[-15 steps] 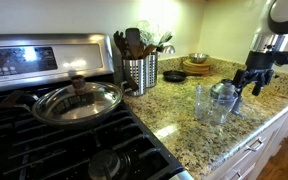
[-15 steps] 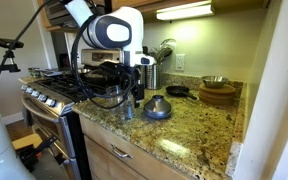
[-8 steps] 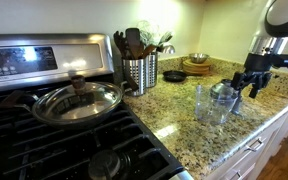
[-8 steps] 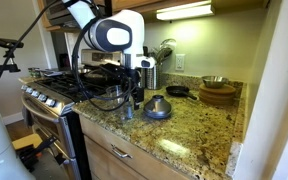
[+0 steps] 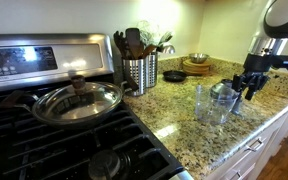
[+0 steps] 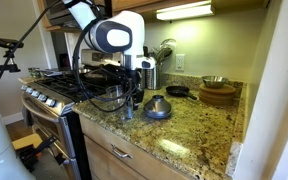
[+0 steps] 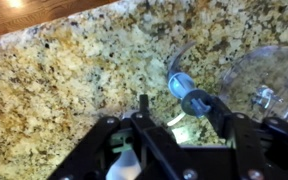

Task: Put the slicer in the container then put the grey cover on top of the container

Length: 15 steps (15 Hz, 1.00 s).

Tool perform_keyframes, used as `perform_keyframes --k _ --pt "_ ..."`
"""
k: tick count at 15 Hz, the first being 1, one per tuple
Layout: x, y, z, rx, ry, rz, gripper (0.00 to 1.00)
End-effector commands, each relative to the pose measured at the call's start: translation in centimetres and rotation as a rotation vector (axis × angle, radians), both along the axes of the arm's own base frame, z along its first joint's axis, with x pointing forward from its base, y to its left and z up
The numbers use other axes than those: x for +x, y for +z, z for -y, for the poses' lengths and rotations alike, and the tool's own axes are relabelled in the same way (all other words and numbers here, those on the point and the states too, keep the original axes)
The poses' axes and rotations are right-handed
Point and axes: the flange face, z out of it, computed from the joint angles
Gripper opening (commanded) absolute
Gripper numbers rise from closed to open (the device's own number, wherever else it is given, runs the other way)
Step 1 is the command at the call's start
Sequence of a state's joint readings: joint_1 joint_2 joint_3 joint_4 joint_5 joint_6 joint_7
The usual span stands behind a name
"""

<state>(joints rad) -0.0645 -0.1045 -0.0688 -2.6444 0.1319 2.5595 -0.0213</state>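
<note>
The gripper (image 7: 179, 105) hangs low over the granite counter (image 7: 74, 70) with its fingers part open. In the wrist view the slicer (image 7: 187, 90) lies on the stone between them, its blue-grey hub close to the finger at 3 o'clock and its curved blade sweeping off toward 12. Neither pad looks pressed against it, so I judge this the moment of straddling before the pinch (the remaining gap leaves room for the hub). A translucent curved wall shows at 2 o'clock of the claw; which vessel it belongs to I cannot tell.

In an exterior view the container (image 5: 204, 104) stands upright and open at about 8 o'clock of the gripper (image 5: 249, 85), close by, handy for a short carry. In an exterior view the grey cover (image 6: 157, 108) rests dome-up on the counter at 4 o'clock of the claw, set aside because it goes on last.
</note>
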Motion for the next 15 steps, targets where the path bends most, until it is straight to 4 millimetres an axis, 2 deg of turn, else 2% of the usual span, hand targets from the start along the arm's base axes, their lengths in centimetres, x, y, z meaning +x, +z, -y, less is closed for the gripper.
perform_keyframes --k 1,3,5,6,8,9,11,12,13,15 --pt "-0.1 0.0 -0.2 0.001 0.013 0.025 0.64" --pt "0.0 0.2 -0.5 -0.005 0.023 0.028 0.64" --pt "0.1 0.4 -1.1 -0.01 0.04 0.031 0.57" --pt "0.2 0.6 -1.4 -0.017 0.049 0.033 0.49" --pt "0.3 1.0 -1.9 -0.029 0.064 0.029 0.46" --pt "0.3 1.1 -2.1 -0.036 0.072 0.031 0.39" --pt "0.3 1.3 -2.6 -0.052 0.089 0.023 0.4" --pt "0.3 1.3 -2.8 -0.058 0.092 0.02 0.31" --pt "0.3 1.3 -3.0 -0.063 0.098 0.019 0.34" --pt "0.2 1.4 -3.1 -0.079 0.101 0.015 0.33"
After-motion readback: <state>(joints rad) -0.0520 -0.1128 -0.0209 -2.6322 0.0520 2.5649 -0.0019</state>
